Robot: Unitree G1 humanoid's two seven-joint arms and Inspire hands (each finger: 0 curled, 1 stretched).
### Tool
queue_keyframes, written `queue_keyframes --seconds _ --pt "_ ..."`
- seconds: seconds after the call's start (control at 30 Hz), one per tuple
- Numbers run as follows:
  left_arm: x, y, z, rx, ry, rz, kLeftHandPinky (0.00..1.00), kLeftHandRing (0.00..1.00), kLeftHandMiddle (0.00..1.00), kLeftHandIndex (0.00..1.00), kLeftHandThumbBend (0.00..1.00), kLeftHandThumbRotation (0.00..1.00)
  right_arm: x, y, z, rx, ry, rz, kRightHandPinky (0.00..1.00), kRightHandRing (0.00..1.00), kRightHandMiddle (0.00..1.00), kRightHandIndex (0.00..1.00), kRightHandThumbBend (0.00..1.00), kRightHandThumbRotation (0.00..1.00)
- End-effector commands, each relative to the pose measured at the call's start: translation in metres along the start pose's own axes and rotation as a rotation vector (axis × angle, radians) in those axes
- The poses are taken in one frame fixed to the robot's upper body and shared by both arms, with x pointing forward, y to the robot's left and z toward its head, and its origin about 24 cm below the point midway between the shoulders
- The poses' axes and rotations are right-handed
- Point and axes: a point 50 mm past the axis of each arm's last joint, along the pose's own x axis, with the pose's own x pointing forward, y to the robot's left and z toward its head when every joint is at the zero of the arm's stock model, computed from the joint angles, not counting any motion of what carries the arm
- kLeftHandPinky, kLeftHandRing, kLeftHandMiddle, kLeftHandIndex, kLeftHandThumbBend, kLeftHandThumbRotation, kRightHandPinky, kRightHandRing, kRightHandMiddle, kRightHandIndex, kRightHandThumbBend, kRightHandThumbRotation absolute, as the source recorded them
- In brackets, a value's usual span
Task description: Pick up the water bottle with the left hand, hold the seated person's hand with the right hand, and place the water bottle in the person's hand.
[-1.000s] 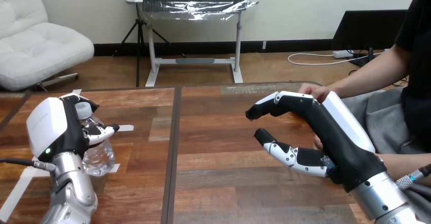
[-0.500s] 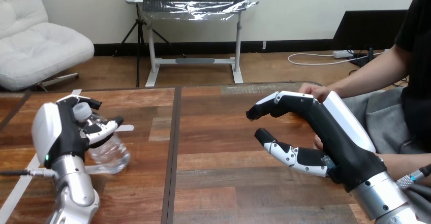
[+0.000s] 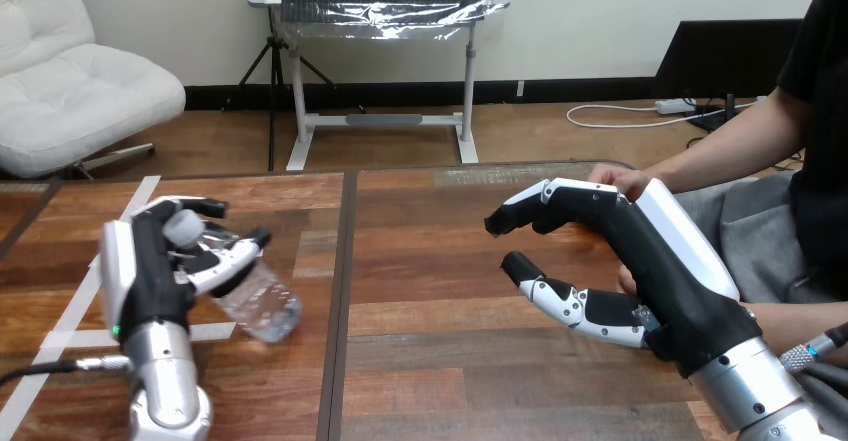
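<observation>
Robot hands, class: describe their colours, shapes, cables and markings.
The left hand and right hand are black with white shells on their backs and black-and-white jointed fingers. Both end silver forearms. A small green light glows on the left hand, and a black cable plugs in by its wrist.

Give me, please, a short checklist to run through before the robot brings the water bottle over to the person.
1. Grip: left robot hand curled round water bottle: ok.
2. The water bottle upright: not ok, tilted.
3. The water bottle off the table: cannot tell.
4. The right robot hand holding the person's hand: not ok, open, the person's hand just beyond it.
5. Person's palm ready: cannot tell.
</observation>
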Motion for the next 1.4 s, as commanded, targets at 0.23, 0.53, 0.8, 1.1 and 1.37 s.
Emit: queue_keyframes --seconds 0.23,0.53,0.8,1.1,1.37 --pt "0.006 0.004 0.072 -0.221 -0.279 -0.01 0.37 0.4 0.46 0.52 0.63 0.0 0.013 -0.014 0.014 -0.04 -0.092 -0.05 0.64 0.7 0.65 0.6 0.4 0.0" --pt "-0.004 0.003 0.087 -0.314 -0.34 -0.073 0.37 0.41 0.46 0.51 0.61 0.0 0.013 -0.014 0.014 -0.032 -0.085 -0.049 0.62 0.71 0.66 0.6 0.4 0.0" --pt "-0.013 0.002 0.096 -0.388 -0.344 -0.103 0.37 0.41 0.46 0.51 0.62 0.0 0.012 -0.015 0.013 -0.036 -0.082 -0.045 0.61 0.71 0.66 0.6 0.4 0.0" --pt "-0.023 0.001 0.104 -0.432 -0.369 -0.136 0.37 0.41 0.46 0.51 0.64 0.0 0.011 -0.019 0.011 -0.064 -0.061 -0.039 0.6 0.71 0.67 0.61 0.42 0.0" --pt "-0.029 0.001 0.108 -0.456 -0.374 -0.157 0.37 0.41 0.46 0.5 0.63 0.0 0.011 -0.027 0.009 -0.145 -0.043 -0.027 0.58 0.69 0.69 0.63 0.47 0.0"
